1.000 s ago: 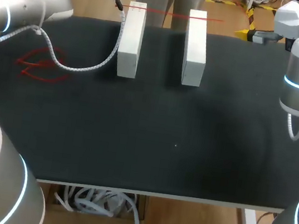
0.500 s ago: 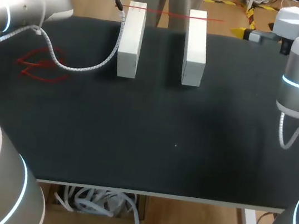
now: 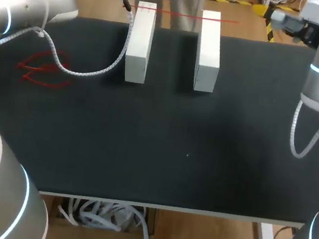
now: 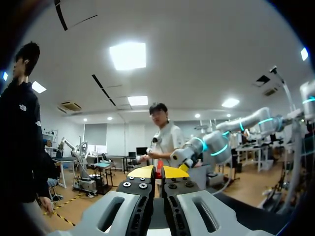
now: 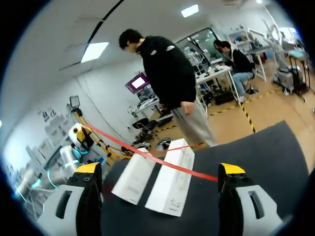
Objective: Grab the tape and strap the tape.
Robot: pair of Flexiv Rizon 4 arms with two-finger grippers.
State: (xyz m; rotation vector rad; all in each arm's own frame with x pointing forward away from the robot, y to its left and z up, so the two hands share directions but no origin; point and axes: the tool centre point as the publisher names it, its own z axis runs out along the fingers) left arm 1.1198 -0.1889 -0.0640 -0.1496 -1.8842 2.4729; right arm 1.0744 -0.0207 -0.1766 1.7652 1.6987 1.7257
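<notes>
**Change, right arm.** My right gripper now sits higher and farther back, over the far right corner of the table. In both earlier head views it hung lower, at the far edge, towards its right end. The silver joint below it and its cable have swung along with it. Judgement: this lines the gripper up on the stretched tape, but it has not taken hold of anything.

**Right gripper, state.** The fingers are spread wide and hold nothing. In the right wrist view the red tape slants across the gap between them. Its near end lies close to one finger, and I cannot tell whether it touches.

**Left gripper, state.** The yellow tips are drawn almost together with a sliver of red between them. I read this as clamped on the tape. The left arm stands where it stood in the earlier frames.

**Tape, location.** It forms a taut red line across the far ends of the left block and the right block, running a little past each outer side. Its position matches the earlier frames.

**Blocks.** Two white blocks lie parallel and apart at the far middle of the table, unmoved.

**Loose red loops.** They lie flat on the table towards the left, well apart from the blocks, and are unchanged.

**Task standing (judgement).** One end of the tape is gripped. The second grasp, by the right gripper, is not yet made, and the strapping depends on it.
</notes>
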